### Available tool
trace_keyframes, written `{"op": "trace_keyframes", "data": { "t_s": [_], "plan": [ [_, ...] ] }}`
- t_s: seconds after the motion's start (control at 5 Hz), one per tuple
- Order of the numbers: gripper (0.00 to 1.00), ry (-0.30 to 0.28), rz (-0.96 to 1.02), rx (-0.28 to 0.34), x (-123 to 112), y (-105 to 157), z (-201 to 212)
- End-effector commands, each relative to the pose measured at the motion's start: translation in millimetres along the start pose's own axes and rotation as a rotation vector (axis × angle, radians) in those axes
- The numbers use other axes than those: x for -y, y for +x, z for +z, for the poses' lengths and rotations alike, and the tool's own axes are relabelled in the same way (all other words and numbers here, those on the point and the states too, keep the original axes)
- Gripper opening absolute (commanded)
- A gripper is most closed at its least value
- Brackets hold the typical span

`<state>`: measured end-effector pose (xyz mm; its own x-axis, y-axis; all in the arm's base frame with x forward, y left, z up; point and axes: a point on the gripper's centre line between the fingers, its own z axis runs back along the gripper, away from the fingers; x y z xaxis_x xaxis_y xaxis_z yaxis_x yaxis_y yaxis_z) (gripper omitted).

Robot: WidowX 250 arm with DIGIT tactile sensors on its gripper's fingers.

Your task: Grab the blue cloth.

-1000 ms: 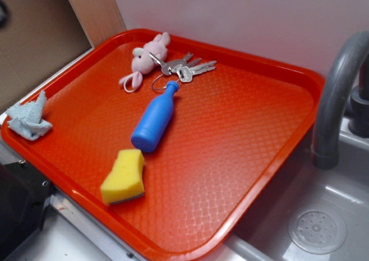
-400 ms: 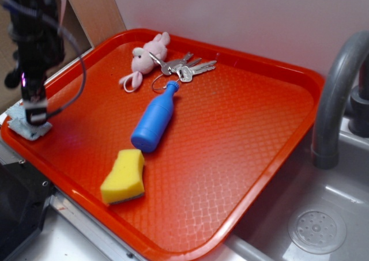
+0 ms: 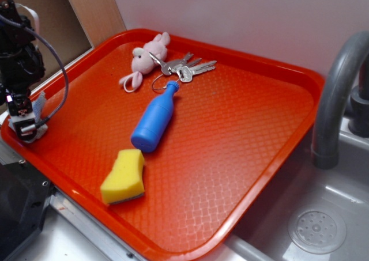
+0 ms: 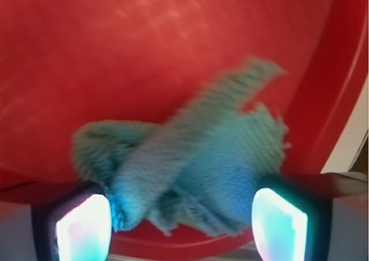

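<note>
**Gripper over the cloth, tray's left corner**

Exterior view: my gripper (image 3: 26,128) is low at the red tray's (image 3: 242,134) left edge, right on the blue cloth (image 3: 39,105), which is mostly hidden behind me. Bottle (image 3: 153,118), sponge (image 3: 123,177), keys (image 3: 187,68) & pink toy (image 3: 145,56) lie well apart from it, mid-tray.

Wrist view: blurry. My jaws are spread wide, fingers (image 4: 82,226) either side of the cloth (image 4: 190,166), not pinching it. Cloth sits crumpled by the tray rim (image 4: 323,99), w/ one fold pointing up-right.
</note>
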<state>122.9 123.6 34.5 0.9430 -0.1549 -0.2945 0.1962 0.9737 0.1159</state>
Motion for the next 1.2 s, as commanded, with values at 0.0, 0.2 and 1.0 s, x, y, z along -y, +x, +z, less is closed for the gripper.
{"op": "trace_keyframes", "data": {
  "t_s": [0.0, 0.2, 1.0],
  "plan": [
    [0.00, 0.013, 0.064, 0.059, -5.1, -1.8, 0.2],
    [0.00, 0.020, 0.063, 0.056, -4.3, 0.1, 0.7],
    [1.00, -0.163, 0.047, 0.109, 32.8, 9.5, 27.4]
  ]
}}
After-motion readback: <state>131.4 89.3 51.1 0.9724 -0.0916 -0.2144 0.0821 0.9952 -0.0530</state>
